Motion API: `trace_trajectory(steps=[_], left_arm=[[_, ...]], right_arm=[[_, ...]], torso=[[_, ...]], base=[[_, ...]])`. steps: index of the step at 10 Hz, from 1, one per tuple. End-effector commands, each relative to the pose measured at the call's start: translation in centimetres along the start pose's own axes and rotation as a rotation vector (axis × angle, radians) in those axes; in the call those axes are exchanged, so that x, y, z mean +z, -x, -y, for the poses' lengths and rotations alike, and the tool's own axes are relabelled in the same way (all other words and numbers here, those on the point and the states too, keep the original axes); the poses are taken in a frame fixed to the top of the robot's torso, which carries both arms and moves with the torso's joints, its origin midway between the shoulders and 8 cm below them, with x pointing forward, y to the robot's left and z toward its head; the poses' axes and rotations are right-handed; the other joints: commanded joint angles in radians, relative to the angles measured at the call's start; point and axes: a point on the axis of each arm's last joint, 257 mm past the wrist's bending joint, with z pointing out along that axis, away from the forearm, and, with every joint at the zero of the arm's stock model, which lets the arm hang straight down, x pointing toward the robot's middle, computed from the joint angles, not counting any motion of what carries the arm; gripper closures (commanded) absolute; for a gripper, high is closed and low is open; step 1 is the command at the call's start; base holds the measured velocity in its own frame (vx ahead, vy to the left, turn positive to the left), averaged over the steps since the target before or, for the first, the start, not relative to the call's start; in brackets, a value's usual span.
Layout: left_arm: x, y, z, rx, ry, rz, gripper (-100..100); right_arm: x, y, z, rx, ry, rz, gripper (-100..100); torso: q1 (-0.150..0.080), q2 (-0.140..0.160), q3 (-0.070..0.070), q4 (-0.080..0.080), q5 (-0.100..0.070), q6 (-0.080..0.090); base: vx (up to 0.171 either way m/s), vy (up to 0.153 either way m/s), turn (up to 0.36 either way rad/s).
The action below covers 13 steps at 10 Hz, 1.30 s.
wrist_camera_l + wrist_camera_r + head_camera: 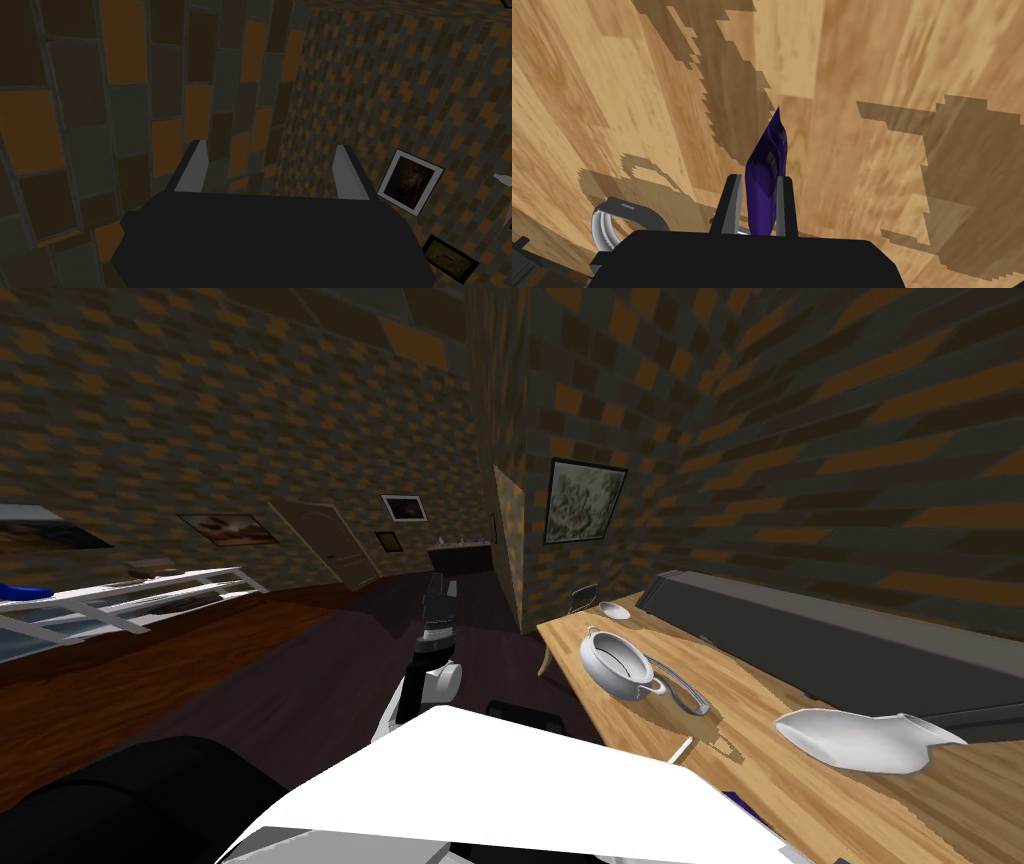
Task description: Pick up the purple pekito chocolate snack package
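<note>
A glossy purple snack package [768, 170] stands on edge between the two fingers of my right gripper [759, 179], which is shut on its sides. Its pointed far end reaches out over the wooden tabletop [862, 75], and the frames do not show whether it touches the wood. A purple sliver [741, 802] shows beside my chest at the table's near end. My left gripper [272, 147] is open with nothing between its fingers, and its arm [437, 623] is raised ahead of me over the dark floor.
On the long wooden table [760, 708] stand a white pot [618, 665], a grey utensil [680, 683], a white jug-like object [860, 738] and a small dish [614, 609]. A dark bench [830, 638] runs behind it. A grey ring handle [607, 225] lies near my right gripper.
</note>
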Motion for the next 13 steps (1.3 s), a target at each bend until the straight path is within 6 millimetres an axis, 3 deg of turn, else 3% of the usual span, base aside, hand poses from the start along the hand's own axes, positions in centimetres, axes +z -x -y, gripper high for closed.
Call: trace_trajectory(steps=[1, 2, 3, 4, 5, 7, 8, 9, 10, 11, 12, 13], left_arm=[[0.0, 0.0, 0.0, 0.000, 0.000, 0.000, 0], [0.0, 0.0, 0.0, 0.000, 0.000, 0.000, 0], [0.0, 0.0, 0.0, 0.000, 0.000, 0.000, 0], [0.0, 0.0, 0.0, 0.000, 0.000, 0.000, 0], [0.0, 0.0, 0.0, 0.000, 0.000, 0.000, 0], [0.0, 0.0, 0.0, 0.000, 0.000, 0.000, 0], [0.0, 0.0, 0.0, 0.000, 0.000, 0.000, 0], [0.0, 0.0, 0.0, 0.000, 0.000, 0.000, 0], [0.0, 0.0, 0.0, 0.000, 0.000, 0.000, 0], [0.0, 0.0, 0.0, 0.000, 0.000, 0.000, 0], [0.0, 0.0, 0.0, 0.000, 0.000, 0.000, 0], [0.0, 0.0, 0.0, 0.000, 0.000, 0.000, 0]], right_arm=[[0.3, 1.1, 1.6, -0.015, -0.009, 0.008, 100], [0.3, 0.9, 1.0, -0.015, 0.013, -0.002, 100], [0.5, 2.0, 2.9, -0.027, -0.009, 0.011, 100], [0.5, 1.8, 2.2, -0.027, 0.015, 0.001, 100], [0.6, 2.9, 4.1, -0.037, -0.010, 0.016, 100], [0.6, 2.6, 3.4, -0.037, 0.020, 0.005, 100], [0.6, 3.6, 4.8, -0.045, 0.009, 0.016, 100], [0.6, 3.5, 4.4, -0.046, 0.025, 0.011, 100], [0.6, 4.5, 6.0, -0.052, 0.008, 0.025, 100], [0.6, 4.3, 5.4, -0.052, 0.032, 0.018, 100], [0.5, 5.3, 7.0, -0.056, 0.015, 0.034, 100], [0.4, 5.1, 6.3, -0.057, 0.040, 0.027, 100]], torso=[[0.000, 0.000, 0.000, 0.000, 0.000, 0.000], [0.000, 0.000, 0.000, 0.000, 0.000, 0.000], [0.001, 0.000, 0.000, 0.000, 0.000, 0.000], [0.002, 0.000, 0.000, 0.000, 0.001, 0.000], [0.002, 0.001, 0.000, 0.000, 0.000, 0.000], [0.002, 0.001, 0.000, 0.000, 0.001, 0.000], [0.000, 0.000, 0.000, 0.000, 0.000, 0.000], [0.001, 0.000, 0.000, 0.000, 0.001, 0.000], [0.001, 0.000, 0.000, 0.000, 0.000, 0.000], [0.001, 0.001, 0.000, 0.000, 0.001, 0.001], [0.002, 0.001, 0.000, 0.000, 0.000, 0.001], [0.002, 0.001, 0.000, 0.000, 0.001, 0.001]], base=[[-0.016, 0.033, -0.115], [-0.018, 0.038, -0.048], [-0.028, 0.048, -0.081], [-0.025, 0.042, -0.049], [-0.027, 0.048, -0.113], [-0.016, 0.031, -0.023], [-0.023, 0.034, -0.080], [-0.022, 0.034, -0.060], [-0.026, 0.043, -0.090], [-0.022, 0.041, -0.057], [-0.026, 0.053, -0.106], [-0.026, 0.039, -0.053]])
